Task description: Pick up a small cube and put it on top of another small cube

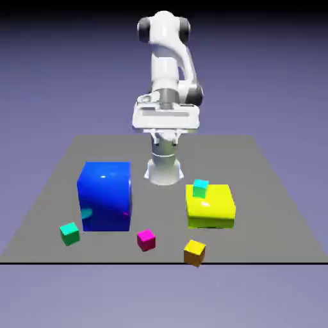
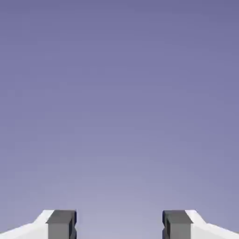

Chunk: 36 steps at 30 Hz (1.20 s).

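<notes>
Four small cubes and two big blocks are seen in the exterior view, all lower than the gripper [image 1: 165, 138] and farther out from the robot's base [image 1: 164, 172]. The pink cube [image 1: 147, 240], the one to be picked up, is set on the table [image 1: 160, 211] out in front of the gripper, slightly toward the exterior view's left. Bare table is left around it, so room for a finger on either side is probably given. The turquoise cube [image 1: 200, 189], on which it is to be put, lies below the gripper toward the exterior view's right; it appears to be held up by the yellow block [image 1: 211, 209], near the edge closer to the robot, so a higher release will likely be called for. Farther out on that side, the orange cube [image 1: 195, 253] is found by the table's front edge. Toward the exterior view's left of the gripper, the blue block [image 1: 106, 197] is stood, with the green cube [image 1: 70, 234] beyond it.

In the hand view, the fingers are seen spread wide, with nothing pinched between them. Only the backdrop [image 2: 119, 102] is shown, as the hand is aimed outward over the cubes; a downward turn would be needed before any grasp.
</notes>
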Each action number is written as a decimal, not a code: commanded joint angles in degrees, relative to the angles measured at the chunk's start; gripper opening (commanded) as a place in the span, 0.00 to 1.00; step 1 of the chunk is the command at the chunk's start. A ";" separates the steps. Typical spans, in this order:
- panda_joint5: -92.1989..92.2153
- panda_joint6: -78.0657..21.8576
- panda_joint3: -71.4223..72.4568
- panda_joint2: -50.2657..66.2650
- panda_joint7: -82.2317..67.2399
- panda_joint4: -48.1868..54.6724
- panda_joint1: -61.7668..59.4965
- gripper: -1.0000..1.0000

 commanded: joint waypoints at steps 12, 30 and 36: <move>-0.19 -16.46 -10.24 24.92 -14.20 13.64 8.03 0.50; 2.64 -24.92 -17.81 58.70 -30.60 27.39 13.42 0.50; 0.64 -30.45 -19.73 53.23 -29.37 27.52 15.28 0.00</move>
